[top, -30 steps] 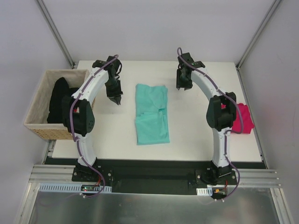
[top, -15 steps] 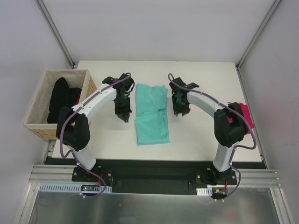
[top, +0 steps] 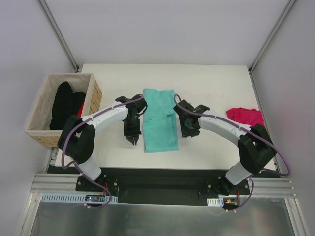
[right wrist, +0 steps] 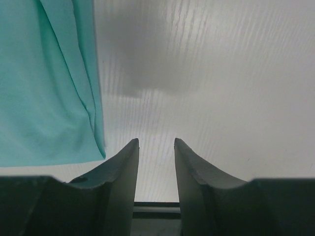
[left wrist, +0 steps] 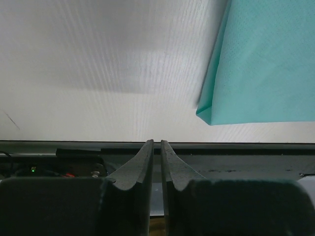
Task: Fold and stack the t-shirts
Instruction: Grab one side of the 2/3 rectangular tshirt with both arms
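- While the teal t-shirt (top: 159, 120) lies folded into a long strip mid-way across the surface (top: 211, 83), seen from above, the pink t-shirt (top: 246, 117) sits crumpled near the right edge, unfolded and unstacked, with bare room between.
- Left wrist: my left pincer (left wrist: 156, 143) is nearly together and empty, near the teal corner.
- Right wrist: my right pincer (right wrist: 156, 142) stands apart and empty, beside the teal edge.

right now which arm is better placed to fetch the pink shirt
Right. The pink shirt lies on its side of the table; the left pincer is beyond the green shirt.
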`<state>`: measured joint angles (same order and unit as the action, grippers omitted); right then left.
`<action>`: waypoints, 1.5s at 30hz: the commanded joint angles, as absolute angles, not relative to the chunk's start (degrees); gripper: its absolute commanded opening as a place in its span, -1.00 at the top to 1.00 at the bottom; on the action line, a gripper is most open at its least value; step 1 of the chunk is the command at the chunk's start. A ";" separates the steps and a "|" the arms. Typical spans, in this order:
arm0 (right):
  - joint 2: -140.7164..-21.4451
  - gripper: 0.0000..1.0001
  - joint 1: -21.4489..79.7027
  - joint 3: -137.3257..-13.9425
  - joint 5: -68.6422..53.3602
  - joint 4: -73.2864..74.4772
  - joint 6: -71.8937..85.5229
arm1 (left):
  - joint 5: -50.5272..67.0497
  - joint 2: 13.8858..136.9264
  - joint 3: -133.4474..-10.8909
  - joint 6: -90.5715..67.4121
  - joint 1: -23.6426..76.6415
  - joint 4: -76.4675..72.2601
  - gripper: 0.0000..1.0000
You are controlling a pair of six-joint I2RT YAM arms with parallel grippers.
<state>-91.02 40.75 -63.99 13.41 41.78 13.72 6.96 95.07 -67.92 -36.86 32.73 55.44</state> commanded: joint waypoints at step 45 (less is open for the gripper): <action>-93.43 0.24 53.52 -63.37 14.59 39.46 22.59 | 10.37 93.43 -61.00 -40.52 42.71 46.40 0.78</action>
